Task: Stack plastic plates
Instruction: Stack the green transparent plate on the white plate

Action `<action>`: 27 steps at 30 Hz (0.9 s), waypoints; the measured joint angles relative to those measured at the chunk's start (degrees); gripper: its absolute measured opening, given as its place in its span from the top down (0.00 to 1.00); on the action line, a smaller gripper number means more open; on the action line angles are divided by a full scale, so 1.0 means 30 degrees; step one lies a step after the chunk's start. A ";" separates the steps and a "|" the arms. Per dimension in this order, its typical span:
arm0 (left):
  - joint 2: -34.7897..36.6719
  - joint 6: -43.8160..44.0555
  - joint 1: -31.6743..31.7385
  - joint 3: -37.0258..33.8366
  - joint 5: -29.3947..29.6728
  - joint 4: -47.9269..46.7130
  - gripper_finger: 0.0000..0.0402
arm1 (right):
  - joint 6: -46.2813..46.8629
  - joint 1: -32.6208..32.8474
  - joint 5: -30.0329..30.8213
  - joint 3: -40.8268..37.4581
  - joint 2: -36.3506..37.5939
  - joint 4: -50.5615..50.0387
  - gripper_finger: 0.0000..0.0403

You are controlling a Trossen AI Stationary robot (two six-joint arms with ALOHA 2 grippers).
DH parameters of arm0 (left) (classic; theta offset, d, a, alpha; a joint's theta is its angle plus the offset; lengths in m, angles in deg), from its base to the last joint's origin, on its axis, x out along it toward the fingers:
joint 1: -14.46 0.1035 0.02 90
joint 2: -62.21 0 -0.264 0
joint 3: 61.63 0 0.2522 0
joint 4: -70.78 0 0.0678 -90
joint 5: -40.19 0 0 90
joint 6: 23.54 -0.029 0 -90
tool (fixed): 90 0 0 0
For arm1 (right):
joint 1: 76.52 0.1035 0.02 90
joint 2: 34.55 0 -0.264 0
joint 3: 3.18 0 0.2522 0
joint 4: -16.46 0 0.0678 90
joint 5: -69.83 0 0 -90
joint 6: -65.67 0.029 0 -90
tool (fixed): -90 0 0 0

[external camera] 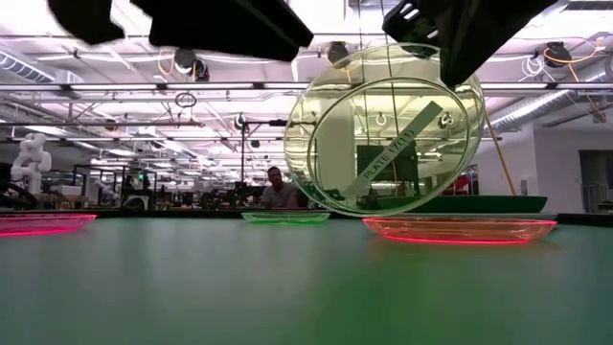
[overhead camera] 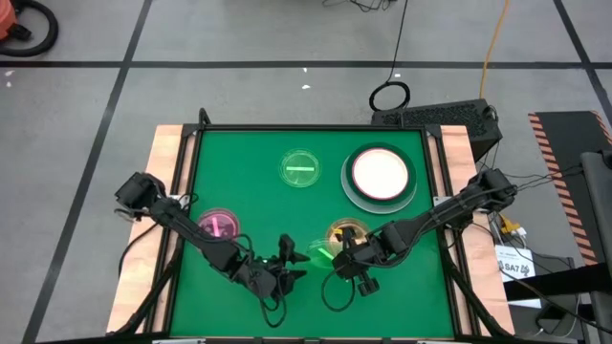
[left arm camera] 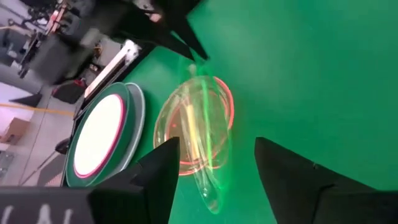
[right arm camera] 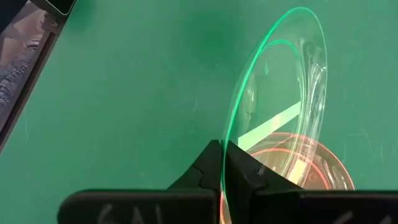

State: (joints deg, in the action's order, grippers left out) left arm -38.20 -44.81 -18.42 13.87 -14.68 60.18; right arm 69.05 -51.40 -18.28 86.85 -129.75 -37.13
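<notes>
- The big stack of opaque plates, cream on top with pink and dark green rims showing below, lies at the far right of the green table. I judge it the base that the smaller dishes should join, so I use it as the landmark.
- Nearer than the stack, towards the front edge, the right gripper pinches the rim of a translucent green dish, holding it on edge and clear of the table, probably for lowering flat.
- Just under that dish lies an amber dish with a glowing reddish rim (likely the drop target).
- The bar mark on the held dish carries writing that looks like "PLATE 17/11" in the low view; I cannot be sure of it.
- The left gripper hangs left of the held dish, fingers spread and empty.
- A second green dish lies left of the stack; a pink dish lies far left, well apart.
</notes>
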 joint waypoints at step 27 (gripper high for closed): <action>0.3543 0.7343 -0.1247 0.0029 0.0846 -0.3068 0.46 | 0.1658 0.0073 0.3769 0.0000 0.1923 -0.2788 1.00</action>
State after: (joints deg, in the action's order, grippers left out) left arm -27.57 -22.78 -22.16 13.95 -12.14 50.98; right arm 74.02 -51.18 -6.98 86.85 -123.98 -45.50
